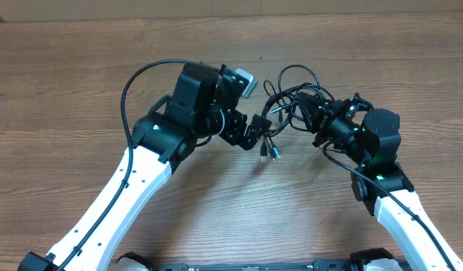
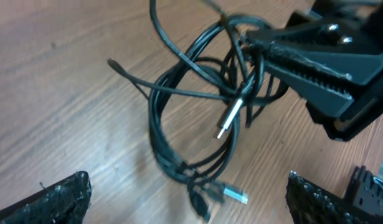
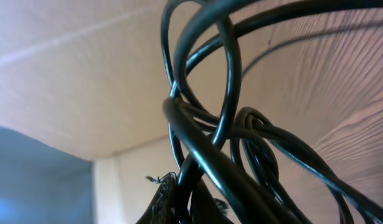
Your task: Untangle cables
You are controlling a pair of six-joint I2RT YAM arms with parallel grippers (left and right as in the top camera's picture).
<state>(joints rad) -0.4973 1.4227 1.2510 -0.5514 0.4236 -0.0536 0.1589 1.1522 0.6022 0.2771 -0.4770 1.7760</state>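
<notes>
The cables (image 1: pixel 290 96) are a knotted bundle of thin black cords at the table's middle. Their plug ends (image 1: pixel 270 150) dangle at the bundle's lower left. My right gripper (image 1: pixel 309 111) comes in from the right and is shut on the bundle's upper strands. In the left wrist view the loops (image 2: pixel 191 106) spread below the right gripper (image 2: pixel 284 53), with a silvery plug (image 2: pixel 228 119) and a bluish plug (image 2: pixel 235 195). My left gripper (image 1: pixel 259 134) stands wide open just left of the plugs. Its fingertips (image 2: pixel 70 193) hold nothing. Thick loops (image 3: pixel 216 124) fill the right wrist view, pinched low down by the right gripper (image 3: pixel 200 205).
The wooden table (image 1: pixel 80 90) stretches all around the bundle. Its far edge runs along the top of the overhead view, with a pale strip (image 1: pixel 216 7) behind it. Both white arms reach in from the near edge, the left arm (image 1: pixel 133 181) and the right arm (image 1: pixel 400 211).
</notes>
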